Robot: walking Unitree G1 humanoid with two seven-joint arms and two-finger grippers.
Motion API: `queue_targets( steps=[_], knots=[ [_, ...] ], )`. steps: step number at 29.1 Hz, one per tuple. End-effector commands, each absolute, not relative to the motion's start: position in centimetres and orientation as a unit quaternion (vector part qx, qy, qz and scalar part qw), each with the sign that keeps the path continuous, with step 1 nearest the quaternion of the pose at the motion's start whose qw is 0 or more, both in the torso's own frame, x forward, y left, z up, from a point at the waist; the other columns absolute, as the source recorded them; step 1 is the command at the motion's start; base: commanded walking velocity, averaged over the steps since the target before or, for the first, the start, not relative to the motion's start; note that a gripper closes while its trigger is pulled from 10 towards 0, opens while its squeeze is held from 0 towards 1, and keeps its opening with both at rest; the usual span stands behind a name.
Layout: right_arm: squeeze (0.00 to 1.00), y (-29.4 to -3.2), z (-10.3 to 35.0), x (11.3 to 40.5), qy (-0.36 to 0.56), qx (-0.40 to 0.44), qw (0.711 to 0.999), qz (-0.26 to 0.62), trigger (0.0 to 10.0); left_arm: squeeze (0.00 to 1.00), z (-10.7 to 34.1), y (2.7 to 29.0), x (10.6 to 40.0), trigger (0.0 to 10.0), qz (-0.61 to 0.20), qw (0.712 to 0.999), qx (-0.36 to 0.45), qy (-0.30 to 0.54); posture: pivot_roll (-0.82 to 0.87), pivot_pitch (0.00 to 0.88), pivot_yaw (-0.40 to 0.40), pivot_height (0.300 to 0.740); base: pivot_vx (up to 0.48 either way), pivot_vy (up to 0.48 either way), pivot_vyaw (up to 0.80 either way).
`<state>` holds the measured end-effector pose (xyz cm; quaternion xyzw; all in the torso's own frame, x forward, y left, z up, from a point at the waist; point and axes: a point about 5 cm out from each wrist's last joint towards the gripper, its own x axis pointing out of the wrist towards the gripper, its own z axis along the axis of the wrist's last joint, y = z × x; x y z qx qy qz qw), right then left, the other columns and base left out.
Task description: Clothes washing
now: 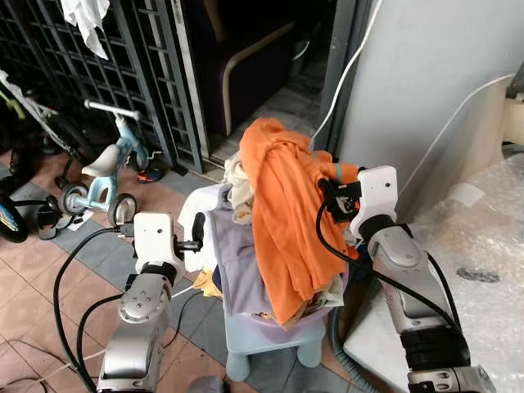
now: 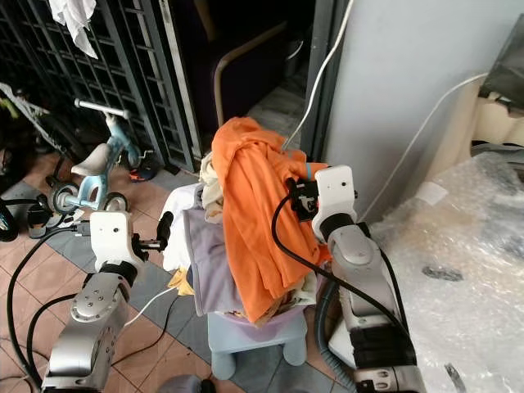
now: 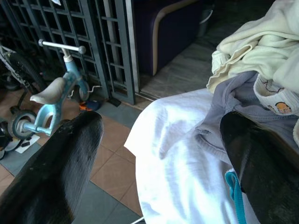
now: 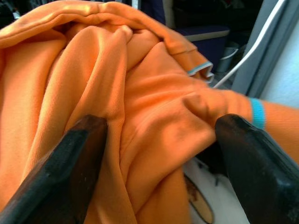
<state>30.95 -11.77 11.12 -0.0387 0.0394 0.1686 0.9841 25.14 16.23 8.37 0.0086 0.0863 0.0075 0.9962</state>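
two pincers up at the laundry pile, and the orange garment (image 1: 282,221) is the one in play. it's draped over the top of the heap, its long axis running nearly straight down, hanging over the front of the pale basket (image 1: 262,332). the right pincer (image 4: 154,154) is right against it from the robot's right side, fingers spread wide with orange folds bunched between them; no grip made that i can see. the right arm is clearly the nearer one, so closing there looks like the natural next move.

over on the other side, the left pincer (image 3: 159,154) is also spread open, sitting at the pile's left flank with a white cloth (image 3: 173,168) and a grey garment (image 3: 229,107) ahead of it, holding nothing.

counting up: one orange garment, one grey, one white, one cream piece (image 3: 257,51) near the top, one basket. more clothing is buried underneath, too tangled to count. behind, one light-blue tricycle (image 1: 102,168) stands well apart by the dark metal grille (image 1: 123,57).
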Motion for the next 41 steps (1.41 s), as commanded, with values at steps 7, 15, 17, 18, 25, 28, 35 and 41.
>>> queue_targets(
  steps=[7,15,17,18,25,28,35,41],
  knots=[
    [0.0,-10.0,9.9,32.4,0.099,-0.041,0.964,0.243,0.0,0.0,9.1,15.7,25.5,10.0,0.015,0.997,0.014,0.074,-0.01,0.0,-0.008,0.74,0.0,0.0,0.0],
    [0.0,-9.0,9.9,33.0,0.105,-0.05,0.951,0.285,0.0,0.0,8.9,15.8,25.5,10.0,0.019,0.997,0.016,0.076,0.0,0.0,-0.022,0.74,0.0,0.0,0.0],
    [0.0,-8.9,9.6,33.0,0.11,-0.051,0.951,0.286,0.0,0.0,8.9,15.7,25.5,10.0,0.018,0.997,0.016,0.077,0.0,0.0,-0.02,0.74,0.0,0.0,0.0],
    [0.0,-8.9,9.4,32.9,0.114,-0.051,0.951,0.282,0.0,0.0,8.9,15.8,25.5,10.0,0.017,0.997,0.016,0.078,0.0,0.0,-0.018,0.74,0.0,0.0,0.0],
    [0.0,-9.0,8.9,32.7,0.113,-0.038,0.958,0.26,0.0,0.0,8.9,15.6,25.6,10.0,0.015,0.996,0.025,0.079,-0.01,0.0,-0.014,0.74,0.0,0.0,0.0],
    [0.0,-9.5,8.5,32.5,0.109,-0.022,0.965,0.236,0.0,0.0,8.8,15.2,25.6,10.0,0.004,0.996,0.027,0.08,-0.02,0.0,-0.03,0.74,0.0,0.0,0.0],
    [0.0,-11.1,7.3,31.6,0.113,-0.005,0.975,0.191,0.0,0.0,8.3,15.2,25.4,10.0,0.012,0.996,0.023,0.086,0.01,0.0,-0.041,0.74,0.0,0.0,0.0],
    [0.0,-11.6,8.6,31.3,0.08,0.016,0.979,0.188,0.0,0.0,8.6,15.3,25.8,10.0,0.009,0.996,0.025,0.08,-0.02,0.0,0.003,0.74,0.0,0.0,0.0]
  ],
)
